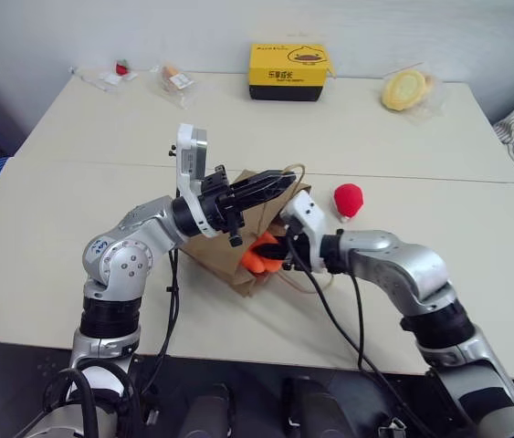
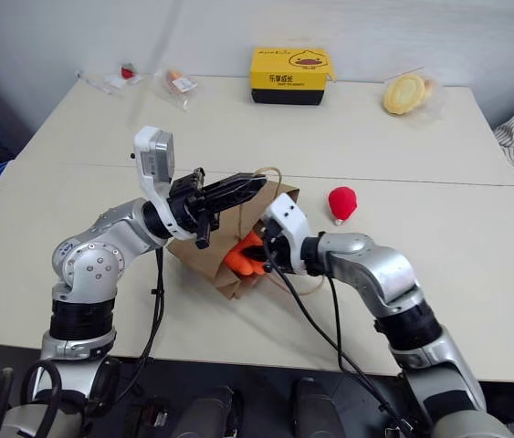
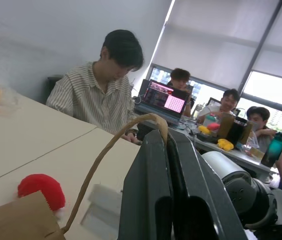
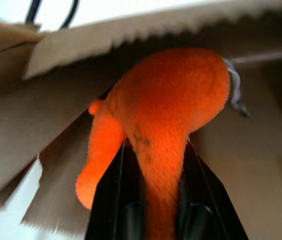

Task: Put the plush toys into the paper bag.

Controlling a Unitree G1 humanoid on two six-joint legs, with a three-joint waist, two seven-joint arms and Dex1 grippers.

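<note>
One bright orange plush animal [image 4: 171, 115] sits at the brown kraft paper bag's [image 1: 215, 246] mouth, pinched in the right pincer [image 1: 279, 248]. Left pincer [image 1: 275, 185], clamped shut on a tan cord handle [image 3: 105, 160], lifts the opening (small round red plush [image 1: 349, 198] waits on the pale surface [image 1: 403, 155] beside the bag).

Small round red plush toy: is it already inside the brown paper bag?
No, the small round red plush toy lies on the bare table, beside the brown paper bag and outside it.
</note>
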